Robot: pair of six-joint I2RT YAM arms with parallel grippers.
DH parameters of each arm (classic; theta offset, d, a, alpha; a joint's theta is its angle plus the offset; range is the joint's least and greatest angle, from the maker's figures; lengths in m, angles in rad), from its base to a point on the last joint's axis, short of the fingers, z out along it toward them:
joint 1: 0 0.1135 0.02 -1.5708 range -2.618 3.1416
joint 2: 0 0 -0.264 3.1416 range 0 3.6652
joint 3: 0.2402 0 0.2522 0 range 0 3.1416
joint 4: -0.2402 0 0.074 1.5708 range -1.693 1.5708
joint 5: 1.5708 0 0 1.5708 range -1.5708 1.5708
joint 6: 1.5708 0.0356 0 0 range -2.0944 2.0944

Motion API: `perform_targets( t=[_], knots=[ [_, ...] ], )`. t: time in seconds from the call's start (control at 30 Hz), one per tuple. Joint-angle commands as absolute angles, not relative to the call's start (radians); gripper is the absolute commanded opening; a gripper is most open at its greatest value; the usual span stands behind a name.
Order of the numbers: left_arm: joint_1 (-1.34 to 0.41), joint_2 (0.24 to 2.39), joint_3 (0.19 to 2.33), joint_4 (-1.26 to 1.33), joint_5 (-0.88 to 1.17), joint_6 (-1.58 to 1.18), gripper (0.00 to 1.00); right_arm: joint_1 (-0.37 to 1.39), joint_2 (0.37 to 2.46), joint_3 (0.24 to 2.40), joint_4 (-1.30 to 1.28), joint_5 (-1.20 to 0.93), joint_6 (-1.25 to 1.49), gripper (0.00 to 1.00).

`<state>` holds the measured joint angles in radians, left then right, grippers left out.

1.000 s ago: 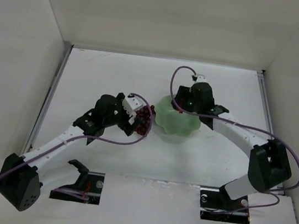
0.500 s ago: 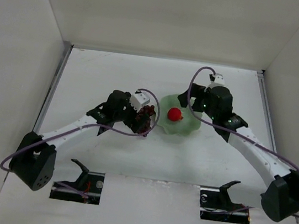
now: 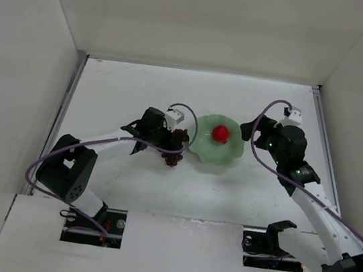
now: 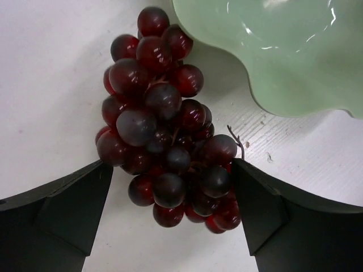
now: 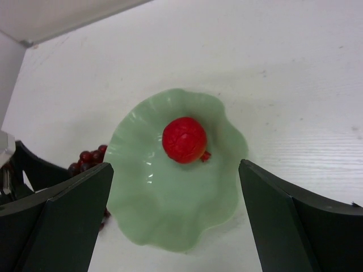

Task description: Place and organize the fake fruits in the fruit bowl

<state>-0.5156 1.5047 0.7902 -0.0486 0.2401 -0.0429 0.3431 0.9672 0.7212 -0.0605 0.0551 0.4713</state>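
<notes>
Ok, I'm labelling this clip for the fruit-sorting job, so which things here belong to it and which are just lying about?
Part of the job:
green scalloped bowl
red fruit, in that bowl
grape bunch, on the table beside the bowl

Not part of it, only fixtures:
white table
enclosure walls

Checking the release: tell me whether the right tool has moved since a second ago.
Yes. The right tool has backed off the fruit bowl, toward the table's right edge.
</notes>
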Motion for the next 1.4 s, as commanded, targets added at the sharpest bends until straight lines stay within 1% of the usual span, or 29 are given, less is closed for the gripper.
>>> perform_targets(
  t=[0.0, 0.07, 0.13, 0.17, 0.3, 0.37, 0.43, 0.53, 0.63, 0.7, 0.8, 0.9, 1.1, 1.23, 1.37],
  knots=[
    [-0.522, 1.514, 0.767, 0.002, 0.235, -0.078, 0.86, 0.305, 0.911, 0.706, -0.046, 0.045, 0.479, 1.00],
    [-0.513, 1.540, 0.776, -0.006, 0.212, -0.104, 0.83, 0.295, 0.891, 0.696, -0.054, 0.038, 0.480, 1.00],
    [-0.507, 1.555, 0.779, -0.009, 0.212, -0.118, 0.74, 0.294, 0.873, 0.686, -0.052, 0.037, 0.480, 1.00],
    [-0.507, 1.562, 0.779, -0.009, 0.215, -0.121, 0.67, 0.294, 0.867, 0.680, -0.052, 0.037, 0.480, 1.00],
    [-0.518, 1.557, 0.758, -0.009, 0.218, -0.136, 0.36, 0.292, 0.847, 0.663, -0.046, 0.040, 0.502, 1.00],
    [-0.504, 1.536, 0.747, -0.014, 0.218, -0.162, 0.22, 0.292, 0.842, 0.661, -0.043, 0.041, 0.508, 1.00],
    [-0.470, 1.502, 0.752, -0.040, 0.218, -0.166, 0.13, 0.292, 0.844, 0.666, -0.043, 0.043, 0.508, 1.00],
    [-0.382, 1.442, 0.791, -0.110, 0.207, -0.140, 0.06, 0.292, 0.865, 0.686, -0.038, 0.037, 0.505, 1.00],
    [-0.309, 1.387, 0.862, -0.164, 0.193, -0.088, 0.03, 0.292, 0.890, 0.709, -0.032, 0.037, 0.497, 1.00],
    [-0.314, 1.338, 0.916, -0.175, 0.178, 0.000, 0.03, 0.292, 0.903, 0.721, -0.020, 0.037, 0.497, 1.00],
    [-0.386, 1.283, 0.988, -0.166, 0.157, 0.122, 0.03, 0.291, 0.920, 0.733, -0.003, 0.031, 0.495, 1.00],
    [-0.474, 1.276, 1.061, -0.141, 0.124, 0.199, 0.04, 0.282, 0.927, 0.738, -0.002, 0.035, 0.495, 1.00],
    [-0.683, 1.374, 1.164, -0.065, 0.072, 0.264, 0.06, 0.223, 0.881, 0.707, -0.044, 0.118, 0.555, 1.00],
    [-0.717, 1.475, 1.193, -0.006, 0.087, 0.261, 0.07, 0.177, 0.810, 0.677, -0.069, 0.135, 0.566, 1.00],
    [-0.737, 1.551, 1.224, 0.050, 0.113, 0.273, 0.12, 0.153, 0.750, 0.644, -0.092, 0.126, 0.555, 1.00]
  ],
)
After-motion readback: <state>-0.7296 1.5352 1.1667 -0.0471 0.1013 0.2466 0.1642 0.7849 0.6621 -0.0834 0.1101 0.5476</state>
